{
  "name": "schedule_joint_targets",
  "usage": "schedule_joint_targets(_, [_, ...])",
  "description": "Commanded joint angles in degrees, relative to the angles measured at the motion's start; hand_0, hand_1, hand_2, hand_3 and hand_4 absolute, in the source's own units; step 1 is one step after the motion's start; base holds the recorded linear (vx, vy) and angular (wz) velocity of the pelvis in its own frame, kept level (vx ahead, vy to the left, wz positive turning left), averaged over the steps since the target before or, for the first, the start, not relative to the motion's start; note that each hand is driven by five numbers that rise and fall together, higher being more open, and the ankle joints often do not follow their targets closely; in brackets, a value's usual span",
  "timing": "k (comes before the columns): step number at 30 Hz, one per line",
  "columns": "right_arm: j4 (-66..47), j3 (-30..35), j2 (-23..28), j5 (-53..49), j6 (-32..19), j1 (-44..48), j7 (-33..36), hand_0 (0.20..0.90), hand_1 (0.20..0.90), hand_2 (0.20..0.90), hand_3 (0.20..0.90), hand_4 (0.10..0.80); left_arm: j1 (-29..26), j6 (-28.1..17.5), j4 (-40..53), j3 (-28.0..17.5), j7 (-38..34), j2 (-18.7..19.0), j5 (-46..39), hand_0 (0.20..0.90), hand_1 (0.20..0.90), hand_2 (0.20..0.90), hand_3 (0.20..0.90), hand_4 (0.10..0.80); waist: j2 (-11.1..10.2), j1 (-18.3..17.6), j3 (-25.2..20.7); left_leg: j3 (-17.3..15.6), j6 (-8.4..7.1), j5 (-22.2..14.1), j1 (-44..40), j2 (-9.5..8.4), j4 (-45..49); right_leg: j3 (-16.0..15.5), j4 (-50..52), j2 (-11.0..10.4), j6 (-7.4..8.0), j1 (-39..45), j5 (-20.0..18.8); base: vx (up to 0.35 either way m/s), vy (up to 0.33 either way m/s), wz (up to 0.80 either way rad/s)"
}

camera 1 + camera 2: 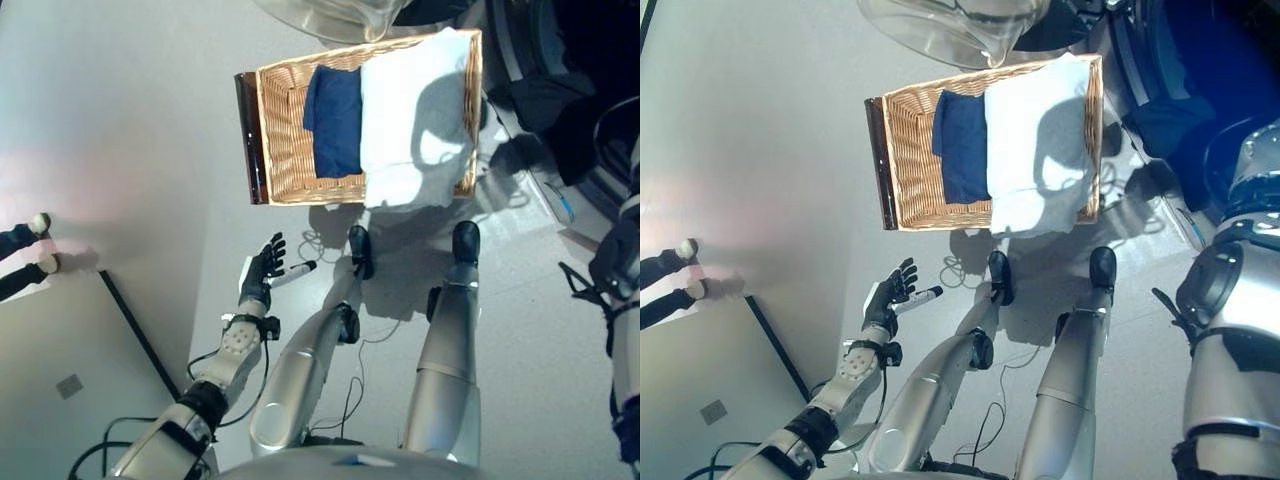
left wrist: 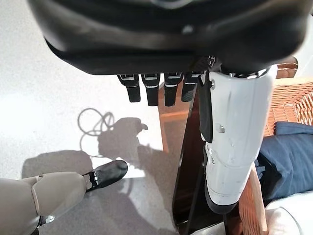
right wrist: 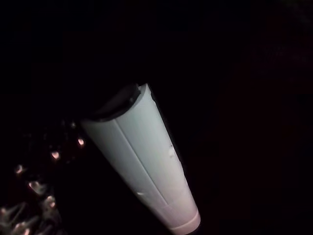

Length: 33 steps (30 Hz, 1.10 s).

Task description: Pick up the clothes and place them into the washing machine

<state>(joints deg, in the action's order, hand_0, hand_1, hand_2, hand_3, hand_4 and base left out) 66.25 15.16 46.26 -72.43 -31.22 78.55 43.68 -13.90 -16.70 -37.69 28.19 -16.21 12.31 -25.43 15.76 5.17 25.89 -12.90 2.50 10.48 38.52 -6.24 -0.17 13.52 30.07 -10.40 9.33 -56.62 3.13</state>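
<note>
A wicker basket (image 1: 275, 150) stands on a dark wooden stand ahead of me. Inside it a dark blue garment (image 1: 335, 120) lies beside a large white cloth (image 1: 415, 110) that drapes over the near rim. My left hand (image 1: 262, 275) hovers open and empty over the floor, short of the basket's near left corner; its wrist view shows straight fingers (image 2: 156, 88) and the white-covered thumb (image 2: 234, 137) by the stand's dark edge. My right arm reaches off to the right into darkness. Only the right hand's thumb (image 3: 146, 161) shows clearly there.
The washing machine (image 1: 1210, 60) is at the upper right, its clear door (image 1: 940, 30) swung out beyond the basket. Dark cloth (image 1: 555, 110) lies at its front. A person's legs and white shoes (image 1: 35, 245) show at the left edge. A black strip (image 1: 140, 340) crosses the floor.
</note>
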Motion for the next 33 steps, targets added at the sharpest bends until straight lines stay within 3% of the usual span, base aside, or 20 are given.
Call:
schedule_joint_targets(1, [-6.7, -10.1, 16.4, 6.4, -7.2, 3.8, 0.1, 0.2, 0.2, 0.2, 0.2, 0.3, 3.0, -2.7, -0.3, 0.0, -1.7, 1.8, -1.0, 0.9, 0.9, 0.9, 0.9, 0.8, 9.2, -3.4, -3.8, -1.7, -5.88, -7.7, 4.3, 4.28, 10.5, -1.8, -3.6, 3.6, -4.42, 1.6, -0.5, 0.0, 0.0, 0.0])
schedule_joint_targets(13, [-7.1, -13.1, 15.7, 9.7, -4.6, 4.6, -0.1, 0.2, 0.2, 0.2, 0.2, 0.3, 3.6, -2.8, 0.6, -0.7, -1.6, 2.7, -0.8, 0.9, 0.9, 0.9, 0.9, 0.8, 8.4, -2.9, -4.1, -2.0, -5.99, -8.4, 3.6, 4.39, 10.8, -2.2, -4.0, 3.5, -4.34, 2.6, -0.2, 0.006, 0.002, 0.0])
schedule_joint_targets(14, [-7.2, -13.2, 15.6, 10.4, -4.1, 4.4, 0.1, 0.9, 0.9, 0.9, 0.9, 0.8, 3.7, -2.8, 0.5, -0.8, -1.5, 2.7, -0.8, 0.9, 0.9, 0.9, 0.9, 0.8, 8.3, -3.0, -4.0, -2.0, -5.98, -8.4, 3.6, 4.45, 10.9, -2.2, -3.9, 3.5, -4.39, 2.6, -0.2, 0.0, 0.0, 0.0])
schedule_joint_targets(27, [-8.5, -13.3, 13.2, 12.3, -3.1, 3.2, 0.9, 0.9, 0.9, 0.9, 0.9, 0.8, 3.6, -2.9, 0.4, -1.2, -1.7, 2.7, -1.2, 0.9, 0.9, 0.9, 0.9, 0.8, 7.7, -2.4, -4.3, -2.4, -5.89, -8.2, 3.3, 4.53, 10.8, -2.1, -4.8, 3.7, -4.47, 3.2, -0.7, 0.005, 0.004, 0.0])
schedule_joint_targets(33, [-6.3, -14.4, 13.1, 15.9, 0.1, 3.2, 3.2, 0.9, 0.9, 0.9, 0.9, 0.8, 3.8, -3.0, 0.9, -1.2, -1.9, 3.0, -1.0, 0.9, 0.9, 0.9, 0.9, 0.8, 7.6, -1.9, -4.5, -2.5, -5.67, -8.2, 3.4, 4.41, 10.9, -2.0, -5.0, 3.7, -4.51, 3.3, -1.2, 0.008, 0.012, -0.01])
